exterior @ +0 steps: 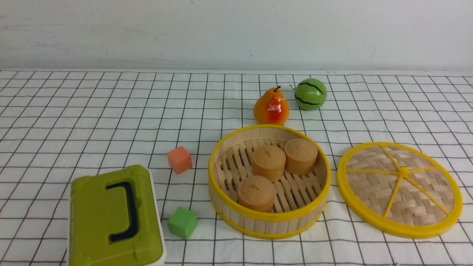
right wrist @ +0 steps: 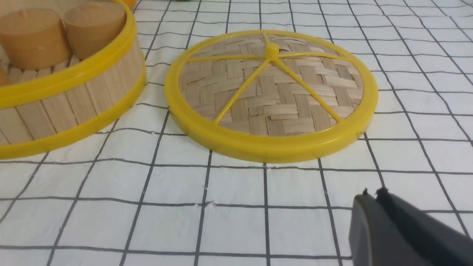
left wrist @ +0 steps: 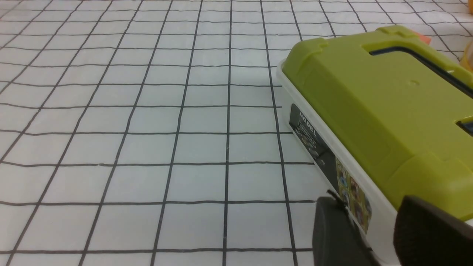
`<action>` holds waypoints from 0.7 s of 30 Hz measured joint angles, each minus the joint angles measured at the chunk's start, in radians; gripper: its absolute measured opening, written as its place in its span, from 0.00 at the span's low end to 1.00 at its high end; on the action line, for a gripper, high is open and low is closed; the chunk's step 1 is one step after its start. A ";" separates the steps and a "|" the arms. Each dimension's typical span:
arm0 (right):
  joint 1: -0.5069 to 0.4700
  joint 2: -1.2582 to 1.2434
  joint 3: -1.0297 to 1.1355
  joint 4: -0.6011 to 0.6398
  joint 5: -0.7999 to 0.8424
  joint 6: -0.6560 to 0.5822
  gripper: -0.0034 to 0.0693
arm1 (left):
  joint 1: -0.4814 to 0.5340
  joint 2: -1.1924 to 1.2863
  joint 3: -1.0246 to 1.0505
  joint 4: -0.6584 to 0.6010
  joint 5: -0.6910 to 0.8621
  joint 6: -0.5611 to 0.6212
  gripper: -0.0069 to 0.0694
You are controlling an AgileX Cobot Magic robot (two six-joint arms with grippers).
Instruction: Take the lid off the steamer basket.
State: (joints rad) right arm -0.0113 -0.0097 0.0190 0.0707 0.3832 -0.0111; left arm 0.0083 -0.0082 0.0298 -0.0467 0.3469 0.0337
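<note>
Yellow-rimmed, the lid point(exterior: 400, 189) lies flat on the checked cloth point(exterior: 92, 122) just right of the open steamer basket point(exterior: 269, 221), apart from it; three brown cakes point(exterior: 268, 162) sit inside. No arm shows in the front view.

In the left wrist view, the left gripper point(left wrist: 373, 231) hangs beside the olive-green box point(left wrist: 384, 111), jaws parted and empty; a careless swing could nudge it.

In the right wrist view, the right gripper point(right wrist: 373, 197) is near the lid's rim, fingertips almost touching, holding nothing. Moving forward could shove the lid.
</note>
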 joint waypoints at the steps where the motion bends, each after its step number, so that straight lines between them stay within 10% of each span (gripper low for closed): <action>1: 0.000 0.000 0.000 0.000 0.000 0.000 0.08 | 0.000 0.000 0.000 0.000 0.000 0.000 0.40; 21: 0.000 0.000 0.000 0.000 0.000 0.001 0.11 | 0.000 0.000 0.000 0.000 0.000 0.000 0.40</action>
State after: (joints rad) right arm -0.0113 -0.0097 0.0190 0.0707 0.3832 -0.0101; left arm 0.0083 -0.0082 0.0298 -0.0467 0.3469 0.0337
